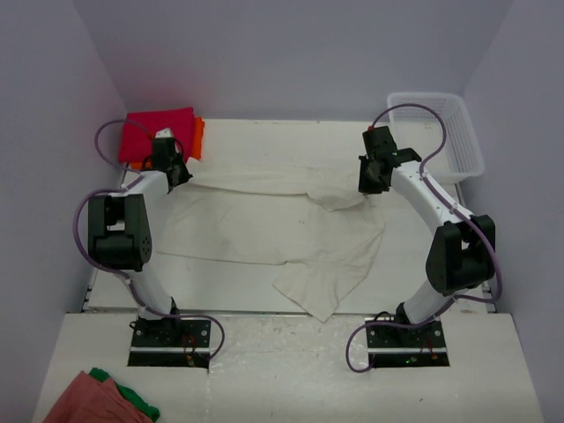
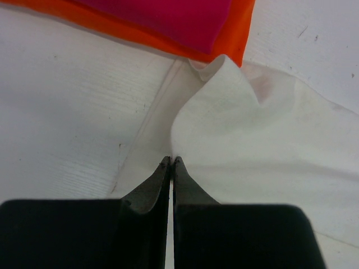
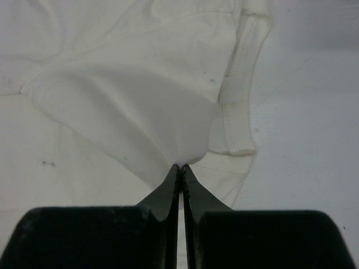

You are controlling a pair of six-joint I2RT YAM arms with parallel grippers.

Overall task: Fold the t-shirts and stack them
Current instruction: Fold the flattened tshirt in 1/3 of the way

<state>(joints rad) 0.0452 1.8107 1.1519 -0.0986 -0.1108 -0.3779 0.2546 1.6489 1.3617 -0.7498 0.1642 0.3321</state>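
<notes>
Cream t-shirt nipped in left fingers, right fingers | magenta t-shirt, basket nearby

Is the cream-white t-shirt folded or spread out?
Spread out: the wrinkly cream-white cotton t-shirt lies wide across the white table, left hand and right hand pinching its far edge.

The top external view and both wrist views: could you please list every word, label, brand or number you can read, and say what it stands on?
None: no readable text shows in any view.
The cream-white t-shirt, magenta-red t-shirt and orange t-shirt show plain fabric, with no print or tag visible.
The white mesh basket shows no label.
</notes>
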